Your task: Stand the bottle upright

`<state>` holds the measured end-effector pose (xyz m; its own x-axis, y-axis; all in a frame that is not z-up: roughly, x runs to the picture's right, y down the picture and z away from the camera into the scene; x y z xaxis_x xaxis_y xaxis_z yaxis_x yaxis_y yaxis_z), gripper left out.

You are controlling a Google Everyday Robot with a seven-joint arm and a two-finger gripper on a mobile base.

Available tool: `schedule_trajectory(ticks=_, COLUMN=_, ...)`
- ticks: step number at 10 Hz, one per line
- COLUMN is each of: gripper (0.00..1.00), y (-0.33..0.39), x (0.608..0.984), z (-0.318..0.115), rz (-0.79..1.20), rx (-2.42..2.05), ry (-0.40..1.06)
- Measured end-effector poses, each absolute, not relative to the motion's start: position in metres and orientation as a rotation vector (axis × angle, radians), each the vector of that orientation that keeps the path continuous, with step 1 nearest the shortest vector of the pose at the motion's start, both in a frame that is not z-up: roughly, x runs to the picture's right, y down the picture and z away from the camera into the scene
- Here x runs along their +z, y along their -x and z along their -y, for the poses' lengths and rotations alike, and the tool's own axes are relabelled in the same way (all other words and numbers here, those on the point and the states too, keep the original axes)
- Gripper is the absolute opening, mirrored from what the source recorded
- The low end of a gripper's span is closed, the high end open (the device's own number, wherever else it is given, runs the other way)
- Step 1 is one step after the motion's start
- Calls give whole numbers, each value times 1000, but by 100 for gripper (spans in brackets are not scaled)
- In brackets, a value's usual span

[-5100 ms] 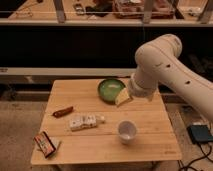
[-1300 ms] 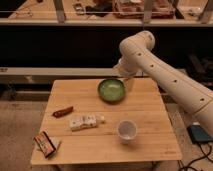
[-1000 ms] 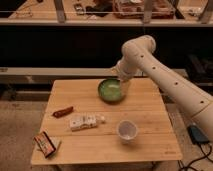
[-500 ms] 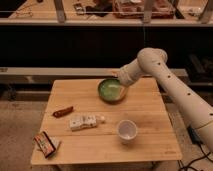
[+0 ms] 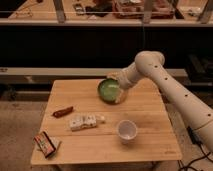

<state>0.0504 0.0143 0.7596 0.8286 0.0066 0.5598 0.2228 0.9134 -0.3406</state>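
The bottle (image 5: 86,121) is small and whitish with a pale label bearing dark markings. It lies on its side on the wooden table (image 5: 150,112), left of centre, with its cap pointing right. My gripper (image 5: 119,93) hangs at the end of the white arm, over the right rim of a green bowl (image 5: 107,90) at the back of the table. It is well behind and to the right of the bottle and touches nothing of it.
A white cup (image 5: 127,131) stands upright right of the bottle. A thin red-orange packet (image 5: 62,111) lies to the bottle's left. A snack packet (image 5: 46,143) lies at the front left corner. Dark shelving runs behind the table.
The arm's elbow has swung lower, and the gripper has come down to the bowl's right rim. The bottle, cup and packets have not moved.
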Motion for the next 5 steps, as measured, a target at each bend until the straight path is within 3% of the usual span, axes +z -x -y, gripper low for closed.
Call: schedule_trajectory(ticks=5, gripper=80, y=-31, x=787, z=-81, rz=590, rx=-24, ry=508)
